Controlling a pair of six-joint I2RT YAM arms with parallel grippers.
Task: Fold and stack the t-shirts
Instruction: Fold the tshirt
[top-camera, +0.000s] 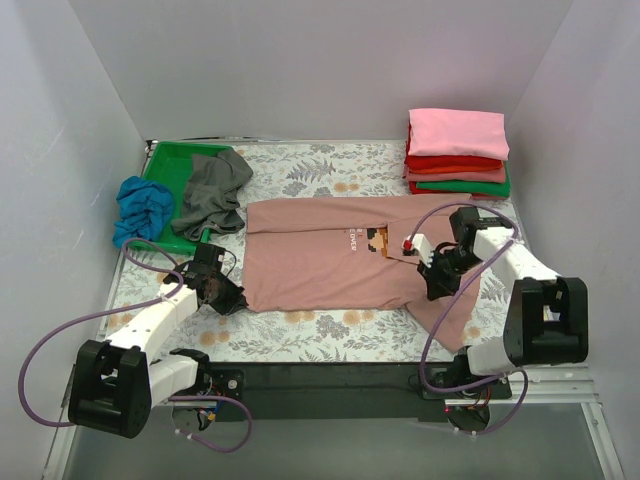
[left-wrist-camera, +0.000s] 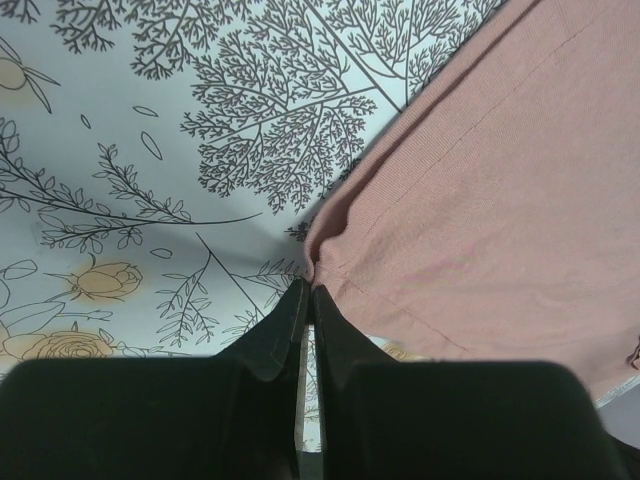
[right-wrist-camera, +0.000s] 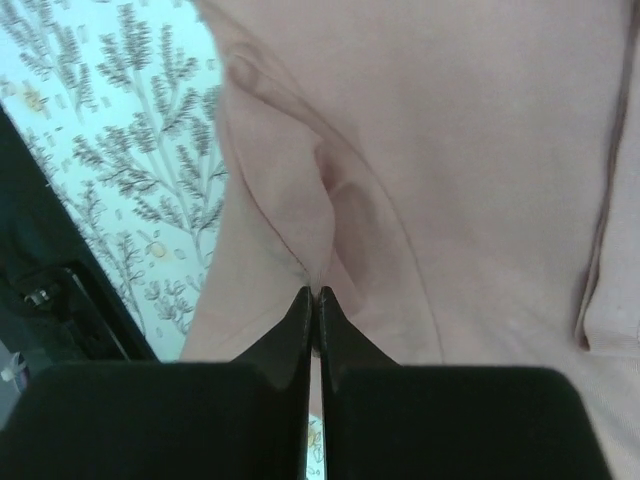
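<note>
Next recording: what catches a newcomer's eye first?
The dusty-pink t-shirt spread flat mid-table, the left end effector and right end effector each pinched shut on its near side. Then the folded stack far right, and a crumpled grey tee and blue tee far left.

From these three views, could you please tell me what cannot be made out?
- Top view: chest print on the dusty-pink t-shirt, partly hidden beyond "OVER".
- Top view: folded stack, lower shirts show only their edges.
- Top view: green tray, mostly under the grey t-shirt.
- Wrist views: how much cloth the left gripper and right gripper pinch, hidden between shut fingers.
</note>
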